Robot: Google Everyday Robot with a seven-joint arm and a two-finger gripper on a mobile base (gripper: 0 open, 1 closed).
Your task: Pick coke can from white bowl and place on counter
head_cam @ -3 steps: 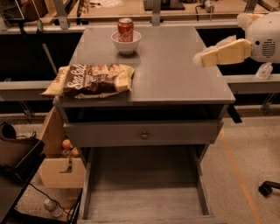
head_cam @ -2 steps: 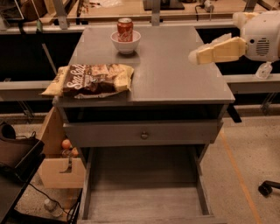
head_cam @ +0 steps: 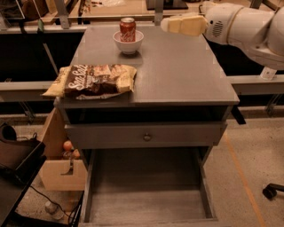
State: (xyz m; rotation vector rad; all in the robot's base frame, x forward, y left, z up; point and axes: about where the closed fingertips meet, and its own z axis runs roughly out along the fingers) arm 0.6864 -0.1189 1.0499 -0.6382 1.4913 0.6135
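A red coke can [head_cam: 128,29] stands upright in a small white bowl [head_cam: 128,43] at the far middle of the grey counter [head_cam: 177,75]. My gripper [head_cam: 166,24] reaches in from the upper right on a white arm [head_cam: 244,26]. Its cream fingers point left above the counter's far edge. It is to the right of the can and apart from it, holding nothing.
A brown and cream snack bag [head_cam: 91,80] lies on the counter's near left corner. The drawer with a round knob [head_cam: 147,137] sits below the top. A cardboard box [head_cam: 60,168] and a dark stand are on the floor at left. A pale bench [head_cam: 111,11] runs behind.
The gripper has moved left and farther back over the counter, closing the distance to the can. The can, bowl and bag sit as before.
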